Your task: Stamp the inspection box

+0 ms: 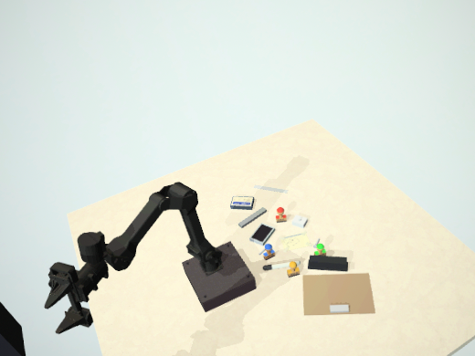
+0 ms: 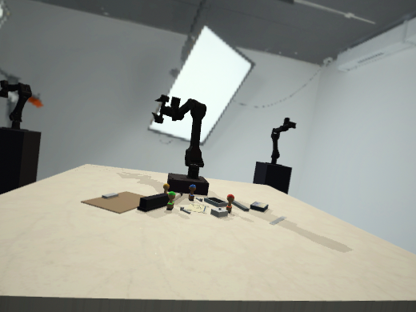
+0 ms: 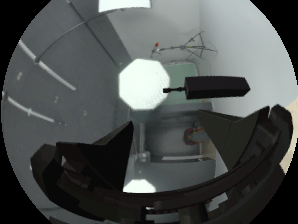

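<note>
My gripper (image 1: 51, 319) (image 2: 154, 107) (image 3: 165, 119) is open and empty, raised high on the far side of the arm's base from the stamps. Four knobbed stamps stand upright on the bench: red (image 1: 280, 211) (image 2: 230, 197), blue (image 1: 269, 247) (image 2: 193, 187), green (image 1: 320, 246) (image 2: 171, 194) and orange (image 1: 292, 265) (image 2: 166, 186). I cannot read which is PASS. A pad with a dark face (image 1: 262, 234) (image 2: 216, 202) lies in a pale case. A pale yellow card (image 1: 292, 242) lies flat among the stamps; its markings are too small to read.
A brown board (image 1: 320, 292) (image 2: 124, 202) bears a small pale block (image 1: 339, 308). A long black block (image 1: 328, 263) (image 2: 154, 202) stands beside the green stamp. A marker (image 1: 279, 266), grey bar (image 1: 252, 217), white block (image 1: 300, 221), labelled box (image 1: 242, 203) and thin strip (image 1: 270, 189) lie around.
</note>
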You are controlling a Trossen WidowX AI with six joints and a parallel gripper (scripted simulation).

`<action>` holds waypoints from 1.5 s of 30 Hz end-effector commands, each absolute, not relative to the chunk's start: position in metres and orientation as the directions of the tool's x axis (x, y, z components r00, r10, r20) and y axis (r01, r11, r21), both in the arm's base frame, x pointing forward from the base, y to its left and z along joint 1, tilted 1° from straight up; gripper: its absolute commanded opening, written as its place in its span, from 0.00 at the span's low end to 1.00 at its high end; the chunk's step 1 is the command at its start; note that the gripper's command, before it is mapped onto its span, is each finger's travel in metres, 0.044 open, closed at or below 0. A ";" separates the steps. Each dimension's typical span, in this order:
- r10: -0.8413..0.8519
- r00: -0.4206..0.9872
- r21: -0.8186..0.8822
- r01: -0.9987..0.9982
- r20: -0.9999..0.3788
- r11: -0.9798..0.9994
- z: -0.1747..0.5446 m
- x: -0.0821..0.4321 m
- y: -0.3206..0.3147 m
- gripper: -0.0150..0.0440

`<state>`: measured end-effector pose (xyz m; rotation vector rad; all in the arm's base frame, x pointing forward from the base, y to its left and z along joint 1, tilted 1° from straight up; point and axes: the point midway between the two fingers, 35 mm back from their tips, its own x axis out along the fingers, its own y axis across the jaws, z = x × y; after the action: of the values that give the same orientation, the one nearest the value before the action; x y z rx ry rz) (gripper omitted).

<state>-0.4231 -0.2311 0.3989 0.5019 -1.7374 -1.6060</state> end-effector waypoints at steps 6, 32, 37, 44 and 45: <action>-0.767 -0.616 0.982 0.167 0.178 0.093 0.386 -0.401 -0.276 0.67; -0.897 0.114 0.736 0.620 -0.427 -0.272 0.242 -0.044 -0.502 0.62; -0.805 0.243 0.648 0.731 -0.542 -0.216 0.216 0.039 -0.491 0.62; -0.667 0.344 0.510 0.858 -0.661 -0.063 0.187 0.129 -0.466 0.62; -0.638 0.358 0.482 0.876 -0.682 -0.024 0.181 0.145 -0.459 0.62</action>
<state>0.1038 -0.4744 0.1947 1.0635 0.1447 -1.3116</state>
